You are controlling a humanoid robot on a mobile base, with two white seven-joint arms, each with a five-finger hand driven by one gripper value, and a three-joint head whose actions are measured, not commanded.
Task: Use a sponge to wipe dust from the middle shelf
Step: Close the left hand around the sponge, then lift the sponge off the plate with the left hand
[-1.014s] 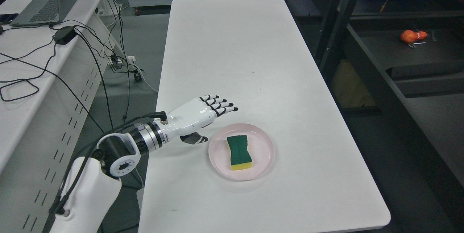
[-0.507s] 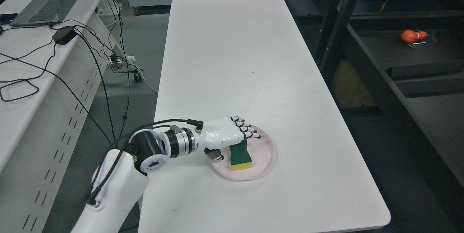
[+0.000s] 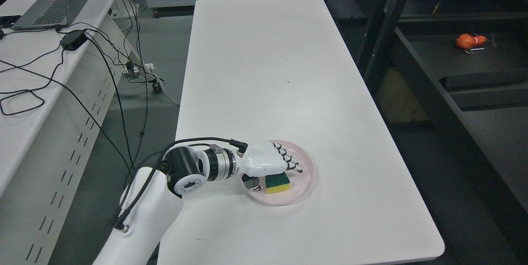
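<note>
A green and yellow sponge (image 3: pixel 277 183) lies on a pink plate (image 3: pixel 303 182) near the front of the white table (image 3: pixel 264 71). My left hand (image 3: pixel 274 175) covers most of the sponge. Its fingers (image 3: pixel 293 166) curl down over the sponge's right side and the thumb (image 3: pixel 250 182) presses at its left side. Only the sponge's near end shows. The sponge still rests on the plate. The dark shelf unit (image 3: pixel 449 61) stands to the right of the table. My right arm is out of view.
An orange object (image 3: pixel 469 41) lies on the dark shelf at the right. A black upright post (image 3: pixel 377 30) stands between table and shelf. A side desk (image 3: pixel 24 104) with a laptop (image 3: pixel 53 7) and cables is at the left.
My left hand moved right and down from beside the plate onto the sponge, then curled its fingers over it. The plate shifted slightly to the right.
</note>
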